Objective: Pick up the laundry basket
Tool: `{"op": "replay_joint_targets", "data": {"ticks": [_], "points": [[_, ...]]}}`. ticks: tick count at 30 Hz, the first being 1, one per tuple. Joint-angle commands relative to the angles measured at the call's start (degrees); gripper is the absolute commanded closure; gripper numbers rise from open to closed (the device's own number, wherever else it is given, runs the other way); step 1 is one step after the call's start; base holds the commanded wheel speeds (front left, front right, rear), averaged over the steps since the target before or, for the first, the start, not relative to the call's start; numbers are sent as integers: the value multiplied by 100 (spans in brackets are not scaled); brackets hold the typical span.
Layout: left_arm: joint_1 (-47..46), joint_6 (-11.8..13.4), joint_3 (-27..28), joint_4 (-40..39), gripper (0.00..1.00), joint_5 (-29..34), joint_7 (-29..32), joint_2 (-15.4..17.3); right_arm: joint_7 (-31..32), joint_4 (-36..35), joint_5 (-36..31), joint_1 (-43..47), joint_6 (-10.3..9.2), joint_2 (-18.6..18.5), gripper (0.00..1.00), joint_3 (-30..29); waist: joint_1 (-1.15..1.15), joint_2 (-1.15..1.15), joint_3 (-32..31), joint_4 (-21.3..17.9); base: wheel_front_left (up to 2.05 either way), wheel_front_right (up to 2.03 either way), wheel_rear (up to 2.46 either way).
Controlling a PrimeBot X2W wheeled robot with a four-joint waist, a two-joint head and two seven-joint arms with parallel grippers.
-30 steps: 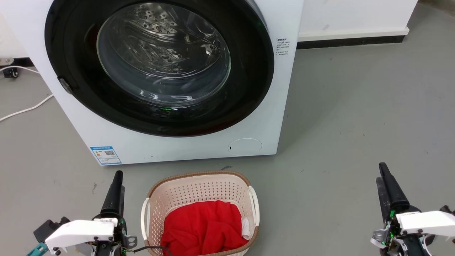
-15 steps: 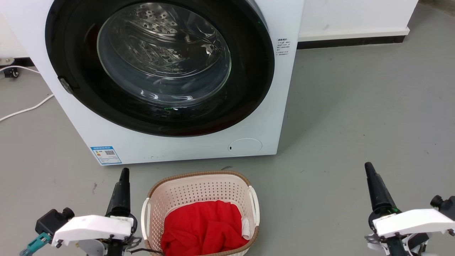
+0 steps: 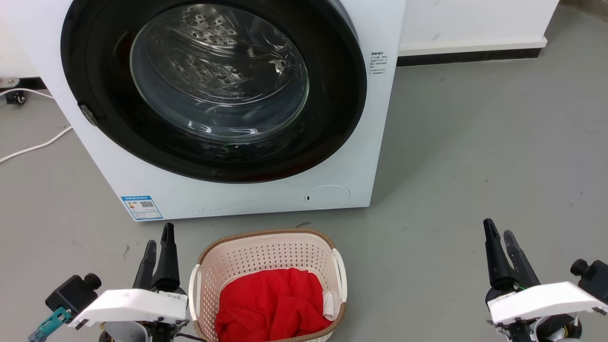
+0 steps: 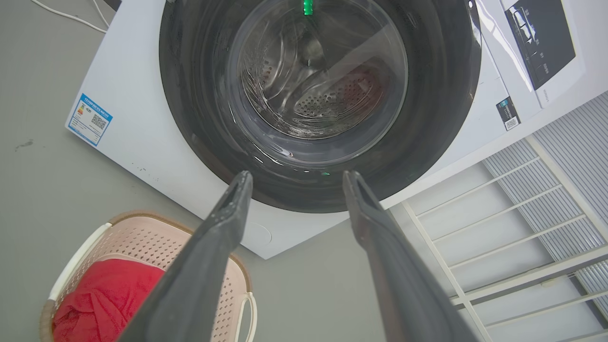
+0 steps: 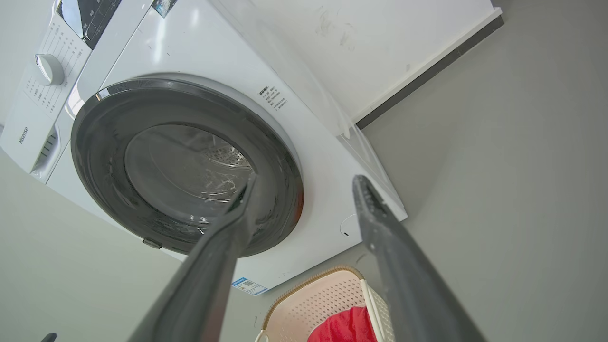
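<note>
one basket (image 3: 266,254) upright on the floor (image 3: 451,156), mouth up, near the front of one washer (image 3: 375,142), between two grippers. two white handles (image 3: 191,292), one on each side, left and right; long axis hard to tell, near end cut off by the frame edge. one red cloth (image 3: 273,304) inside. left gripper (image 3: 159,236) just beside the left handle, fingers apart, holding nothing. right gripper (image 3: 498,229) well apart to the right, fingers spread too, empty.
</note>
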Motion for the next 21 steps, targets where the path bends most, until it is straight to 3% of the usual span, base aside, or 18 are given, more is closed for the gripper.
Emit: {"op": "replay_joint_targets", "data": {"ticks": [1,21], "points": [[-13,-13,-17,-117,0,180,-57,25,-69,-117,-198,-34,0,-15,0,13,0,0,1,2,0,0,0],[140,101,-73,-181,0,1601,-406,31,-418,-240,-1796,113,0,-18,0,115,0,0,-8,12,0,0,0]]}}
